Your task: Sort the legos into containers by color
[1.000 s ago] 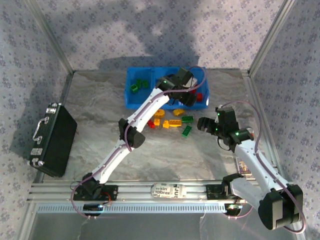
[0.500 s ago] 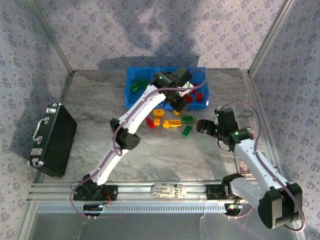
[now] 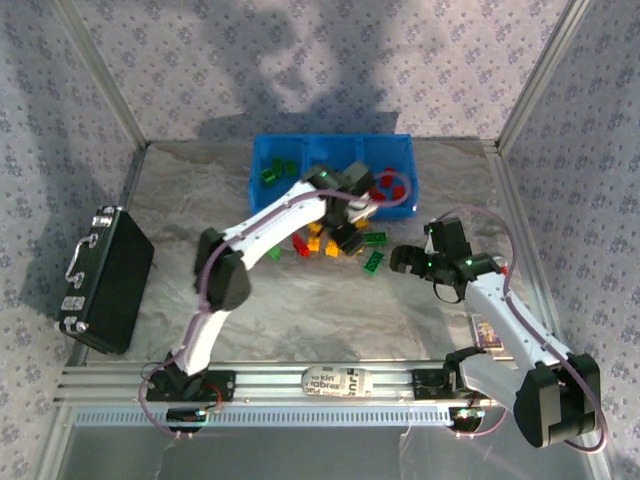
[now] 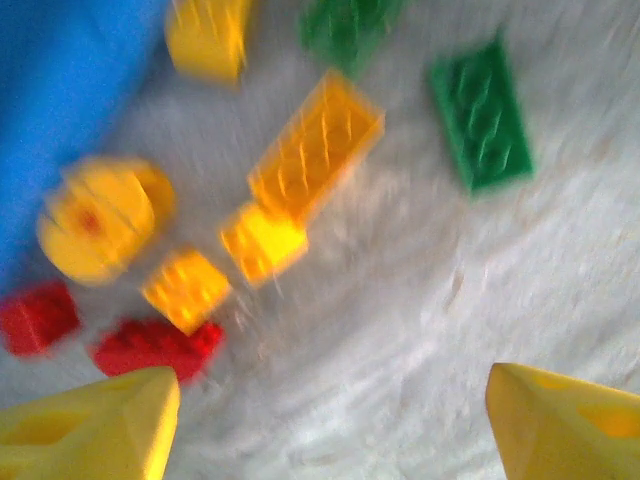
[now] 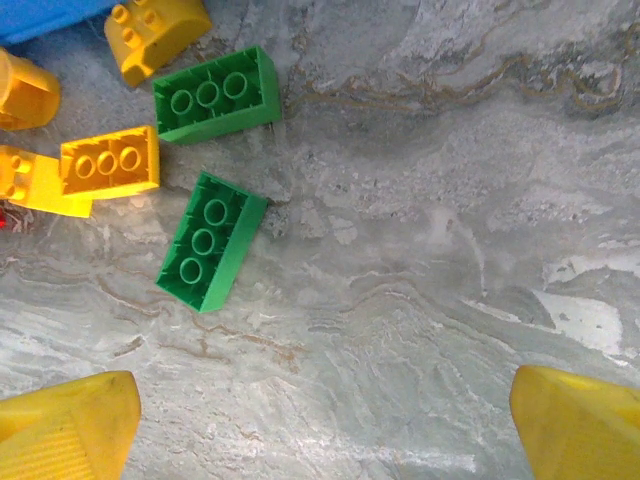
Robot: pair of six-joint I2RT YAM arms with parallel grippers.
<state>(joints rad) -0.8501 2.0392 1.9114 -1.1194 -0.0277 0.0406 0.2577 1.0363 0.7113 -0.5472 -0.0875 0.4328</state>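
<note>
Right wrist: right fingers (image 5: pixel 65 425) spread wide; nearer green lego (image 5: pixel 210 242) studs-down, long axis near-left to far-right; left fingers (image 4: pixel 90 425) apart too.

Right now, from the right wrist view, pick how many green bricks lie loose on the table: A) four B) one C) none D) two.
D: one green brick lies flat near the top, and a second green brick lies tilted just below it, both on the table.
</note>
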